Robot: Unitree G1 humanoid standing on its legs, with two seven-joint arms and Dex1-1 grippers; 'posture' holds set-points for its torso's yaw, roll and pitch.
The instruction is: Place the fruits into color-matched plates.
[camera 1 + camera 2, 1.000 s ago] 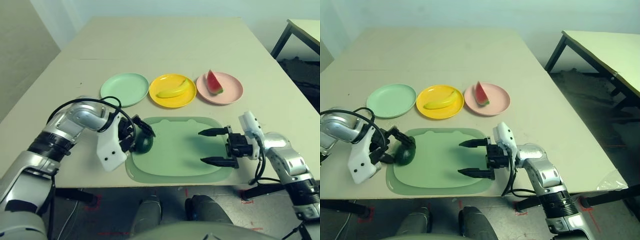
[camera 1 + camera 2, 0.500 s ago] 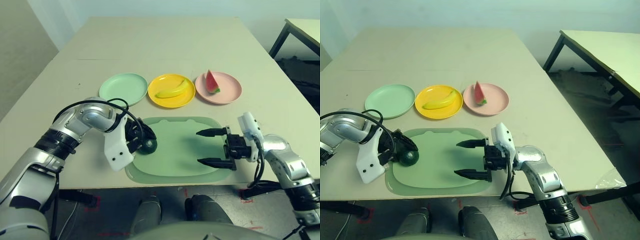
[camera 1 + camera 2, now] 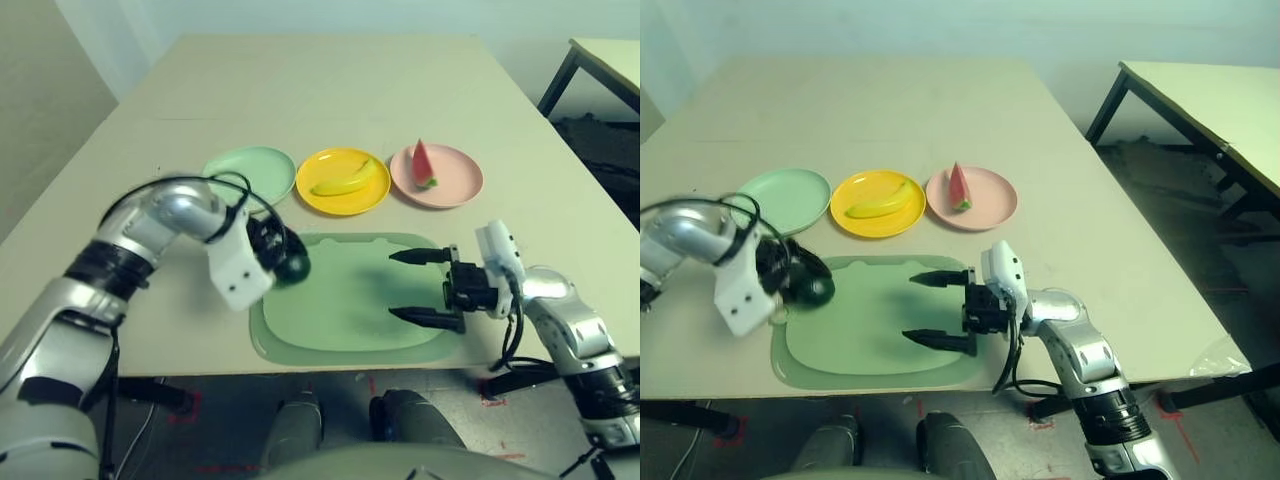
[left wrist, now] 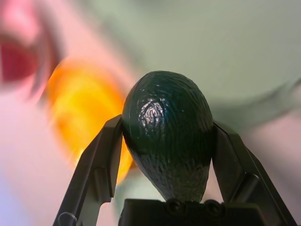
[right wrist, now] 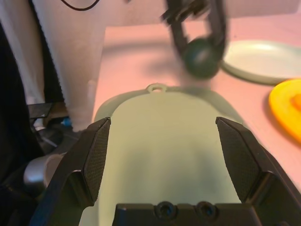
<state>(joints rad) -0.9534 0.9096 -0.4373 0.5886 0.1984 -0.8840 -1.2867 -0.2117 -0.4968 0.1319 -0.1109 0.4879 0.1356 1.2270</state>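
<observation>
The dark green avocado (image 4: 167, 132) is held between the two black fingers of the left hand (image 3: 272, 252), and is seen at the left edge of the large green mat (image 3: 350, 300), lifted off it. In the left wrist view the grip is shown closely: one finger is pressed to each flank of the avocado, its narrow end toward the wrist, with the blurred yellow plate beyond. From the head views the avocado is made out only as a dark lump partly hidden by the hand. In the right wrist view the same avocado is seen from across the mat, gripped above the mat's loop tab (image 5: 156, 88), which cannot be made out in the head views.

Three fruits are counted: the avocado in the left hand, the banana (image 3: 345, 180) and the watermelon wedge (image 3: 422, 163). Three plates are counted, set in a row on the table (image 3: 330, 90) behind the mat: the mint green plate (image 3: 240, 168) bare beyond the mat's left end, the yellow plate (image 3: 342, 193) behind the mat's middle with the banana lying in it, and the pink plate (image 3: 458, 182) behind the mat's right end with the wedge standing in it.

The right hand (image 3: 425, 286) is held over the right part of the mat, its fingers spread wide with nothing between them.
</observation>
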